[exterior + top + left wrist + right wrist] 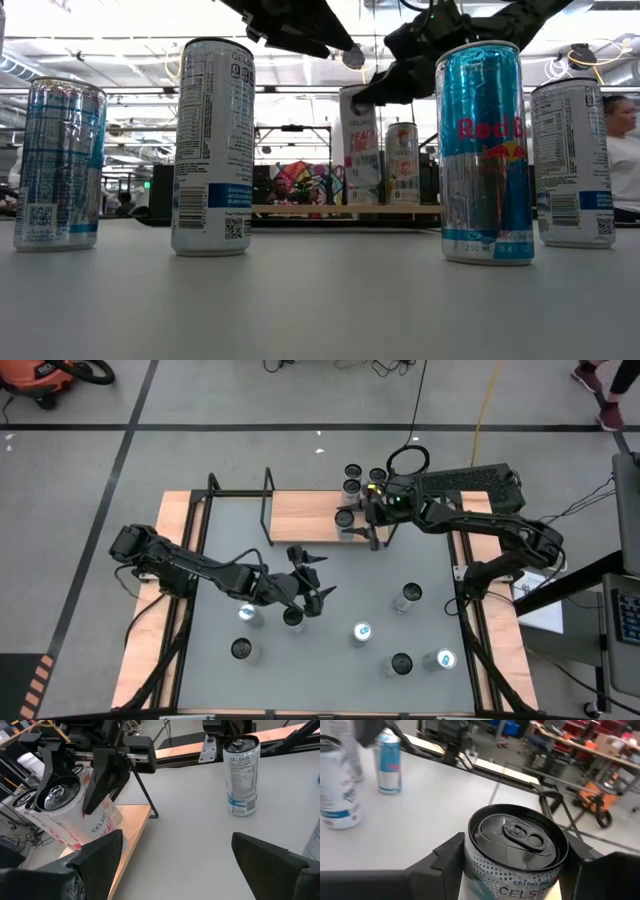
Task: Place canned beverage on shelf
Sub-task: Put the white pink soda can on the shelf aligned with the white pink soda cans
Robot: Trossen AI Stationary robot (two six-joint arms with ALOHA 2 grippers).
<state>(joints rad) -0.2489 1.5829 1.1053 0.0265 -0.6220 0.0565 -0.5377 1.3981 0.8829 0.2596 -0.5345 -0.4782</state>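
High view. Small light-wood shelf (305, 517) with thin black rod frame, at the table's far edge. Right gripper (358, 523) over its right end, starting to let go of a white Celsius can with pink lettering (345, 519) whose base sits on or just above the board; judged the placing step, release just begun. Three more cans (362, 478) stand on the shelf, at its back right. Left gripper (312, 575) hangs mid-table with fingers spread wide, empty, clear of the shelf so as not to obstruct.

Low view. Tall silver-and-blue Red Bull can (486, 152) and other slim cans in the foreground, awaiting transfer; shelf board far behind, can (360, 145) being let go upright on it.

Left wrist view. Right gripper's dark fingers (107, 777) flank the can's upper body, keeping it vertical over the board's corner.

Right wrist view. Can's dark pull-tab top (518, 835) centred between the fingers, grip loosening.
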